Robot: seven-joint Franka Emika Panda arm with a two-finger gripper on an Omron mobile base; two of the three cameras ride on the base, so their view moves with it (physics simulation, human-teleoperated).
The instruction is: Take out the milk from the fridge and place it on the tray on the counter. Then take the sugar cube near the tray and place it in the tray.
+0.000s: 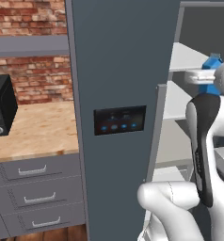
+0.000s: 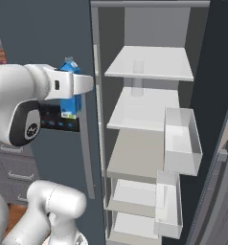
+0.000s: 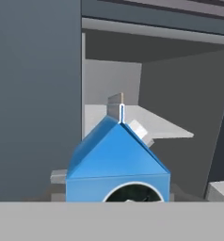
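I have the milk (image 2: 71, 91) pinched in the gripper (image 2: 70, 88), clear of the shelves and hanging in front of the open fridge (image 1: 118, 70), close beside the edge of its door. In the hand view the gabled top sits right under the camera, so I judge the hold is near the top of the carton. My worry is that door edge: swinging toward the desk (image 1: 36, 129) could clip the carton's lower half on it and twist it in the grip. A fast swing might also let the carton slip. The tray isn't in my views, so I'd be driving blind toward it.
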